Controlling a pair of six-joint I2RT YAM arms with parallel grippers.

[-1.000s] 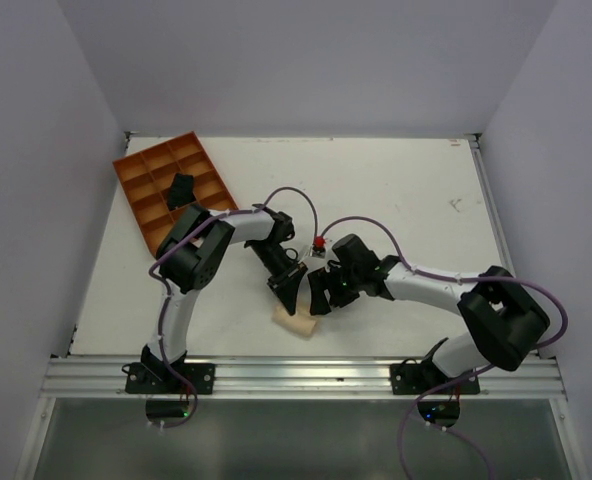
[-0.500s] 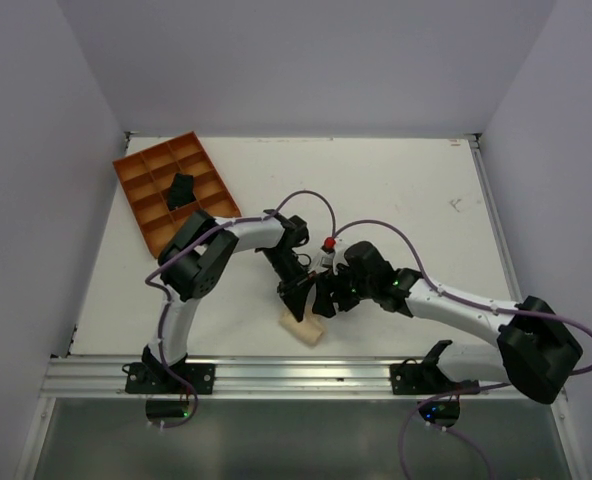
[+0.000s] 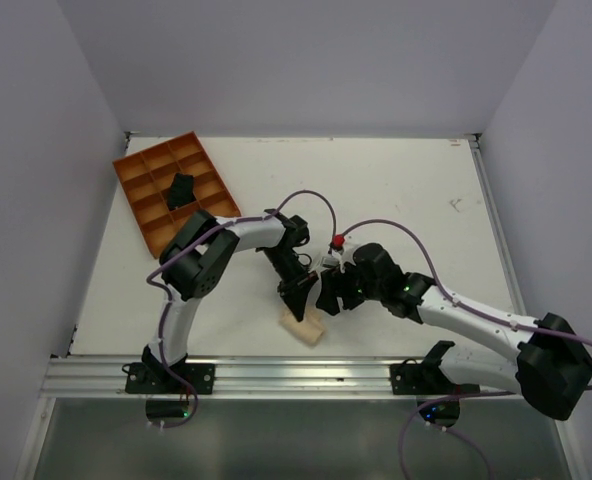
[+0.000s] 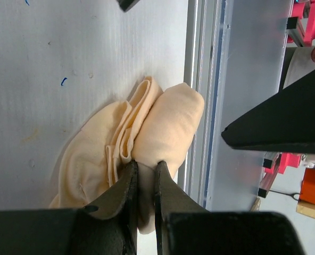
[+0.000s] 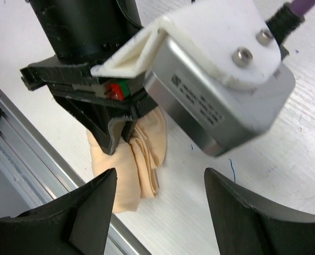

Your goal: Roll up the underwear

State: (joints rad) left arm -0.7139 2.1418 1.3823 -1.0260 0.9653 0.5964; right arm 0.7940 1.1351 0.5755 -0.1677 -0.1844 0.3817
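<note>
Left wrist view: underwear (image 4: 168,127) looks half rolled, a loose flap left beside the left jaws clenching it; right jaws released.

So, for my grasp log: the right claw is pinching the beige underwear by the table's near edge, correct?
No, the left claw is pinching the underwear by the table's near edge; the left wrist view shows it. The right claw hangs open.

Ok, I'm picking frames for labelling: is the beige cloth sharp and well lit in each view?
Top external: even light, but the small pale beige wrinkled fabric is tiny and partly covered by the left pincer. Left wrist: folds crisp, softly shadowed. Right wrist: sharp, partly blocked by that pincer.
</note>
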